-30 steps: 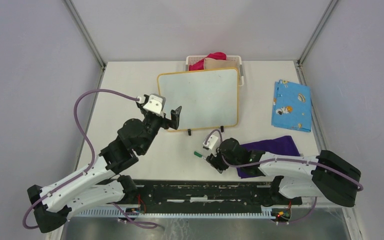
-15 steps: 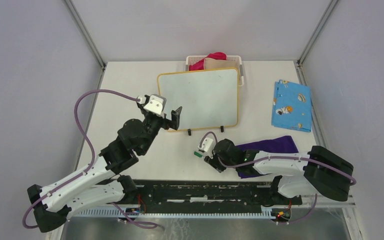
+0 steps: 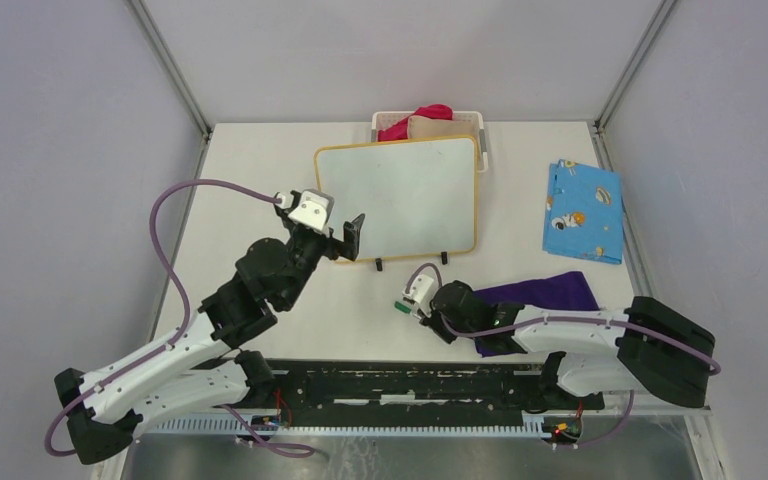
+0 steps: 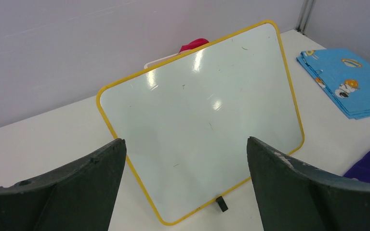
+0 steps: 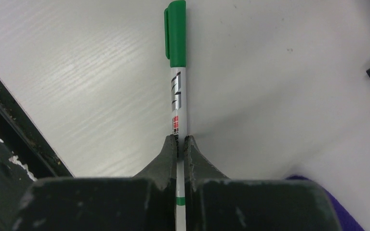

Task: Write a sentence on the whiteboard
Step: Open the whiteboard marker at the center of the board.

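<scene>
Your right gripper (image 5: 181, 139) had closed, pinching the slim green-capped marker (image 5: 177, 96); your left gripper (image 4: 185, 142) gaped before the glossy whiteboard (image 4: 197, 110).

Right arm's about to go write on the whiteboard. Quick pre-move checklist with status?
1. Marker grasped: ok. The right gripper is shut on the green marker.
2. Cap removed: not ok. The green cap is on the marker.
3. Board standing: ok. The whiteboard leans back on its black feet.
4. Writing surface free: ok. No writing shows on it.
5. Board braced: not ok. The left gripper is open, facing the board, gripping nothing.
6. Left gripper touching the frame: cannot tell.
</scene>
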